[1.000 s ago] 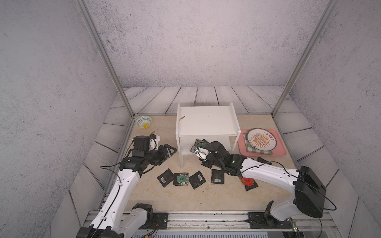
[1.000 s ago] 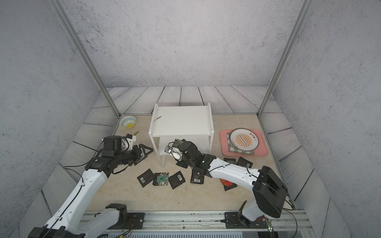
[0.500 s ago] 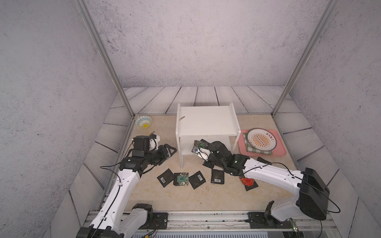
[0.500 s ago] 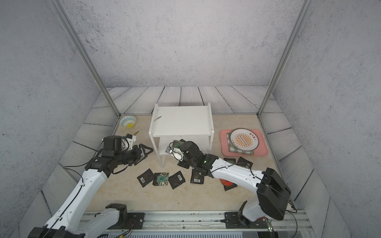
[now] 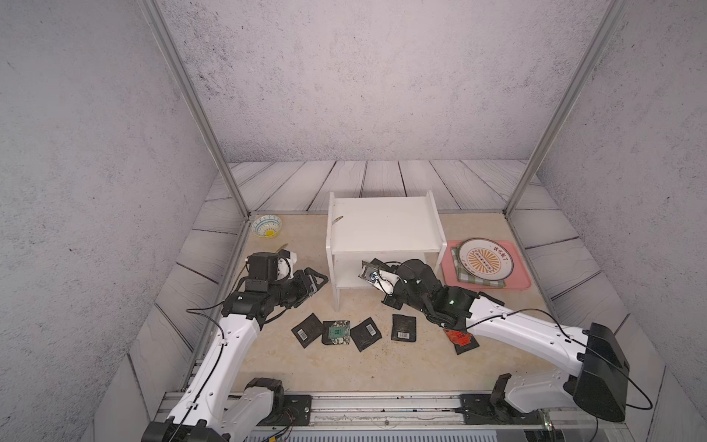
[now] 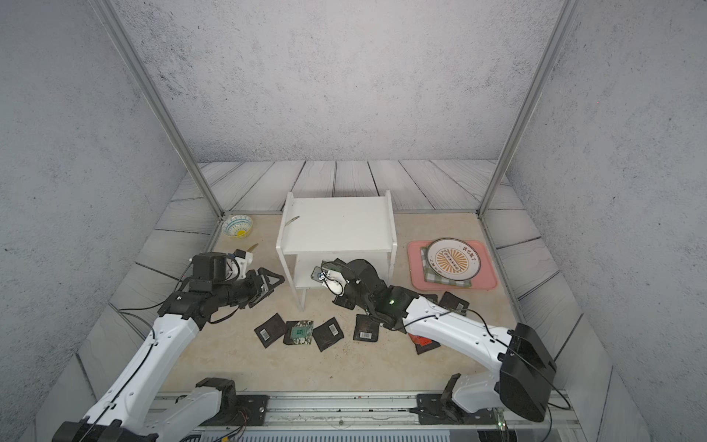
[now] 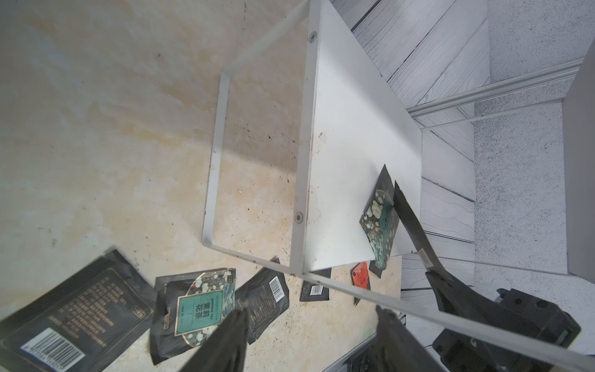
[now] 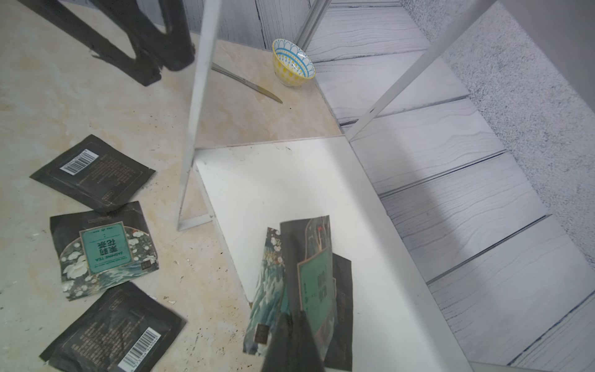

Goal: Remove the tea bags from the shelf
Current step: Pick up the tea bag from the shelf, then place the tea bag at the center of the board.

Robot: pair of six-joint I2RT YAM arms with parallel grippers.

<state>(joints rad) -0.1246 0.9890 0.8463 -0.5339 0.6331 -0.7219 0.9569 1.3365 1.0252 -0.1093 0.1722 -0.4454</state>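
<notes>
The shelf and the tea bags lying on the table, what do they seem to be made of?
The shelf looks like matte white painted or laminated board, with flat cut edges and screw heads; wood or composite, I cannot tell. The tea bags look like thin matte foil or plastic film: slightly crinkled, with sealed rims and printed labels.

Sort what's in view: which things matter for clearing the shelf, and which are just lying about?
Job: shelf; held tea bag at its lower board, in the shut right gripper; another tea bag lying on that board; loose tea bags on the table; open left gripper.
Lying about: bowl, metal utensil, pink tray, plate, checked cloth.
</notes>
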